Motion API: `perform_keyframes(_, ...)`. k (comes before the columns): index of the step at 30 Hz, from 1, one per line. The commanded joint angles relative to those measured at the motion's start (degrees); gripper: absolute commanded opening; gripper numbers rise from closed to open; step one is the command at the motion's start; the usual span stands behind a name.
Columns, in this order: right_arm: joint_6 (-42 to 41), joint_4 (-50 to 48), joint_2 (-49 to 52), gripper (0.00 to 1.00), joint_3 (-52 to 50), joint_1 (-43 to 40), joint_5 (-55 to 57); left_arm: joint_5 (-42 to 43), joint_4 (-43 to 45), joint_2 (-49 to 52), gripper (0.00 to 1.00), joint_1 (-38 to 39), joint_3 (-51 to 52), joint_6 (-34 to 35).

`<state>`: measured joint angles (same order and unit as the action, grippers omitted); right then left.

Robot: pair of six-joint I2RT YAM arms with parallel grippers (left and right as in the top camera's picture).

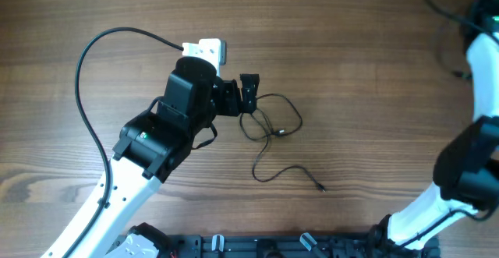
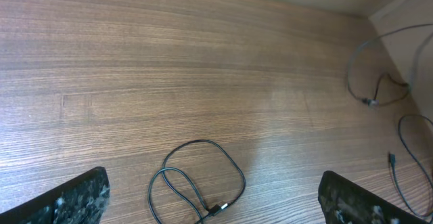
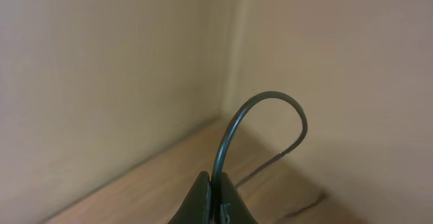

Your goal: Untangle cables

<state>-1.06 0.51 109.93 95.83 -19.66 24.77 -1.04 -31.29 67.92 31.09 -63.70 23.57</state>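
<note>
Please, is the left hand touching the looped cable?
Apart: in the left wrist view, bare wood separates the left hand from the looped cable.

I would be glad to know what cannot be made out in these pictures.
Overhead: the left gripper may cover part of the looped cable.
Overhead: the right gripper is lost at the top-right edge.
Left wrist: the bottom edge cuts off the looped cable's lower part.
Right wrist: part of the held cable lies out of frame beyond the shut jaws.

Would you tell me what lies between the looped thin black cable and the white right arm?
Only bare wooden table, in the overhead view, separates the looped thin black cable from the white right arm.
</note>
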Motion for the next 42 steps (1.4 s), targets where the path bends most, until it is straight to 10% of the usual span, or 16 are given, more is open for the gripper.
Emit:
perform_keyframes(1,3.82,5.01,-1.05,0.54,0.9,-2.27,0.5,-0.79,0.11,-0.74,1.0,-0.24,-0.33,-0.85)
perform_keyframes(2,3.85,7.15,-1.01,1.0,0.9,-2.8,-1.07,-0.79,0.11,-0.74,1.0,-0.24,-0.33,-0.85)
perform_keyframes(10,3.85,24.63,-0.81,1.0,0.9,-3.37,-9.75,-0.79,0.11,-0.74,1.0,-0.24,-0.33,-0.85)
perform_keyframes(20,4.13,51.21,-0.66,1.0,0.79,-1.44,-60.37,-0.79,0.11,-0.74,1.0,-0.24,-0.33,-0.85)
perform_keyframes(42,14.36,50.49,-0.63,1.0,-17.53,39.28,-57.13,-2.05,0.72,-0.74,1.0,-0.26,-0.33,-0.87)
